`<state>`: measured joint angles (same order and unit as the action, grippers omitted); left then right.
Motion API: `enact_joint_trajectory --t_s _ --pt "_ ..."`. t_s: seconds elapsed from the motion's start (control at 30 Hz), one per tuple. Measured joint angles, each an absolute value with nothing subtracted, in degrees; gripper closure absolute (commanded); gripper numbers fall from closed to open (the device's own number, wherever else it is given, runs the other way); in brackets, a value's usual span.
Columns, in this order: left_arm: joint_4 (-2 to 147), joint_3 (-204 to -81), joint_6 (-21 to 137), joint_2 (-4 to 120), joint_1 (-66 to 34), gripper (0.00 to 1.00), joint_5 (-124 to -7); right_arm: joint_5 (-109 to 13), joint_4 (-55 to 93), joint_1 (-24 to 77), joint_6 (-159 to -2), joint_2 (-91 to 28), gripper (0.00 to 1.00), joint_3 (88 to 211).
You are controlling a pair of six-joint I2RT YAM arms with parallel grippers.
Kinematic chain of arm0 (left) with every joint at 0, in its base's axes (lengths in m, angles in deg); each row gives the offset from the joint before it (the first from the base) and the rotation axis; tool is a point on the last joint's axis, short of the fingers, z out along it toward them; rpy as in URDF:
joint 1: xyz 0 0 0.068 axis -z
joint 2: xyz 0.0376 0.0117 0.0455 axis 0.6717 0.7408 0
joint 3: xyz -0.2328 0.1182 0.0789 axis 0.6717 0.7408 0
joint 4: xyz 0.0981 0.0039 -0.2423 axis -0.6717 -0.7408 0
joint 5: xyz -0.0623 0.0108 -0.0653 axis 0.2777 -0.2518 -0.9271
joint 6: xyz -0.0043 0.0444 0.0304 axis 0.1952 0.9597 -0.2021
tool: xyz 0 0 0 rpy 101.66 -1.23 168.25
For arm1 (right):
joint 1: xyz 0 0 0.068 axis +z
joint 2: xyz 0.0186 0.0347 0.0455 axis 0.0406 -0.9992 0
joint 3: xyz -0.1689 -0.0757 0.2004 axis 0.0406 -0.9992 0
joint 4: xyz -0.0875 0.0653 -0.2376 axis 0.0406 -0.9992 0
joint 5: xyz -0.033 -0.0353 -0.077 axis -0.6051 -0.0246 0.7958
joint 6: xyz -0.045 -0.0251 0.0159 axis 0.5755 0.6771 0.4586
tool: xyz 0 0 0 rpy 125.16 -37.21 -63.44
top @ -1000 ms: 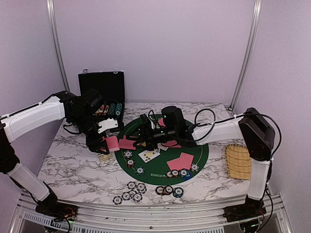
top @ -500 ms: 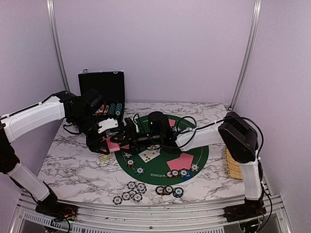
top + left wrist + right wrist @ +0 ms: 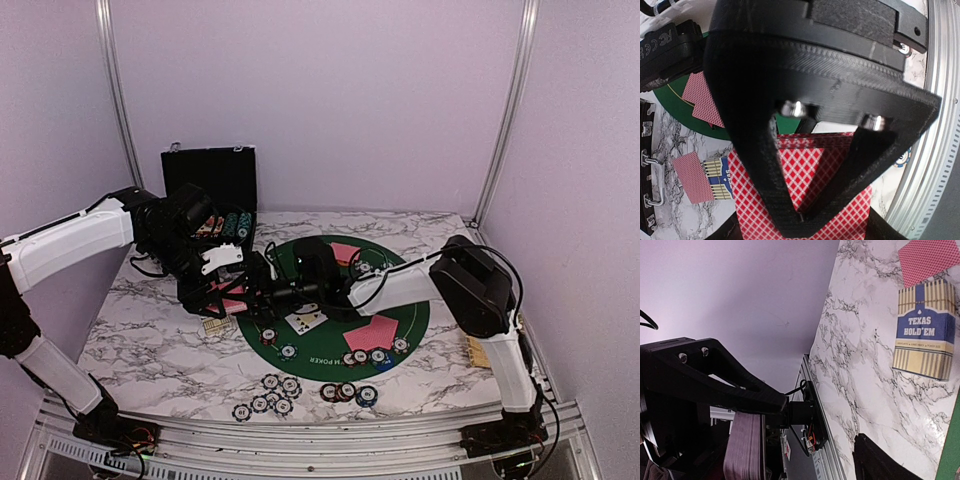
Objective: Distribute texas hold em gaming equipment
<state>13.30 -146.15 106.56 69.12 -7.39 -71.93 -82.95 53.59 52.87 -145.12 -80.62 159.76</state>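
Left gripper (image 3: 801,220) is clamped on a deck of red-backed playing cards (image 3: 807,172), above the marble table (image 3: 150,340) near the Texas Hold'em card box (image 3: 922,330). Right gripper (image 3: 262,290) sits just beside the deck, and it is open. Poker chips (image 3: 272,392) lie by the front edge

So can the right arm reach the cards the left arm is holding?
Probably yes. The right gripper sits close beside the deck of cards in the left gripper, with nothing visible between them.
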Motion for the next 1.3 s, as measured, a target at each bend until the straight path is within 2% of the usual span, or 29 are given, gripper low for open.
enact_joint_trajectory --t_s 0.23,0.63,0.83,1.03,1.17,1.3 --pt "12.9 -146.2 106.6 69.1 -7.4 1.00 -71.9 -82.9 53.8 52.0 -144.2 -79.4 0.42 158.1" --pt "12.9 -146.2 106.6 69.1 -7.4 1.00 -71.9 -83.0 50.7 50.1 -140.9 -74.2 0.54 153.7" --pt "12.9 -146.2 106.6 69.1 -7.4 1.00 -71.9 -83.4 50.0 49.9 -140.8 -72.8 0.68 153.1" --pt "12.9 -146.2 106.6 69.1 -7.4 1.00 -71.8 -84.0 50.1 49.6 -141.1 -71.3 0.89 152.0" --pt "12.9 -146.1 106.8 69.1 -7.4 1.00 -71.8 -84.2 49.4 49.4 -140.6 -70.3 0.96 151.8" --pt "12.9 -146.1 106.8 69.1 -7.4 1.00 -71.8 -84.5 47.6 48.9 -139.5 -69.0 0.98 151.2"
